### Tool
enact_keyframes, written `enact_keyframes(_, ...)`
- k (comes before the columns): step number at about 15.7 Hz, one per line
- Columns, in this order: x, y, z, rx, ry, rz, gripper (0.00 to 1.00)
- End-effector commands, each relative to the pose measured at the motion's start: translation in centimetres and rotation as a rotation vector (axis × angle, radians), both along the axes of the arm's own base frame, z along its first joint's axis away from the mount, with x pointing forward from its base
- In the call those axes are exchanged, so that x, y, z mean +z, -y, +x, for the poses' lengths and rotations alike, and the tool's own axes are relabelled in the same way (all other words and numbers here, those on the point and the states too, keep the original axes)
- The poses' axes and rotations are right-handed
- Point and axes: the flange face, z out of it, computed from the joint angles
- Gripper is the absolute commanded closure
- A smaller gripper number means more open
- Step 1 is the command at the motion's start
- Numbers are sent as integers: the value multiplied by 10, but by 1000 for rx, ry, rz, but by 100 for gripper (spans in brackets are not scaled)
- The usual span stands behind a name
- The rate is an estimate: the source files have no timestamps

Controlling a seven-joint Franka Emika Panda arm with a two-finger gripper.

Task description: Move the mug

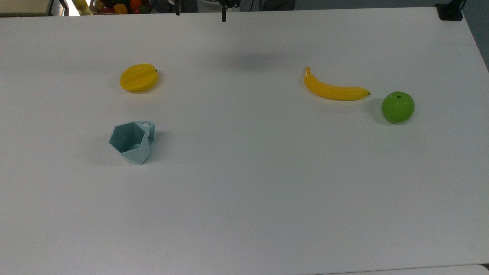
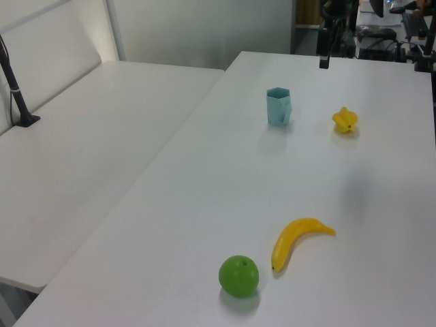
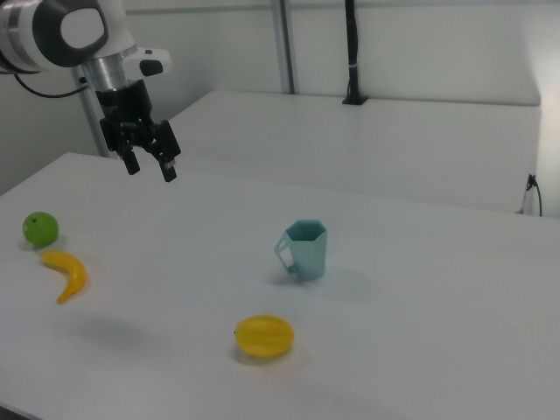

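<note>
Here the mug (image 1: 133,142) stands amid bare table (image 1: 244,198), end effector (image 3: 150,165) spread open, holding nothing.

Gripper (image 1: 199,13) cut by top view's upper edge: 2 fingertips visible. Fruit pile (image 1: 114,5) cropped there too.

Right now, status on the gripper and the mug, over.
Gripper open, empty, raised above the table. Mug upright, untouched, apart from the starfruit. Banana and green apple well off; nothing in the way.
</note>
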Motion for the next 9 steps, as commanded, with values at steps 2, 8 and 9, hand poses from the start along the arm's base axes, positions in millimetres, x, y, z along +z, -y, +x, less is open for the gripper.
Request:
enact_keyframes(2, -4, 3, -2, 17, 0, 16, 0)
enact_keyframes(8, -13, 5, 3, 2, -15, 14, 0)
enact_keyframes(9, -18, 4, 6, -2, -20, 14, 0)
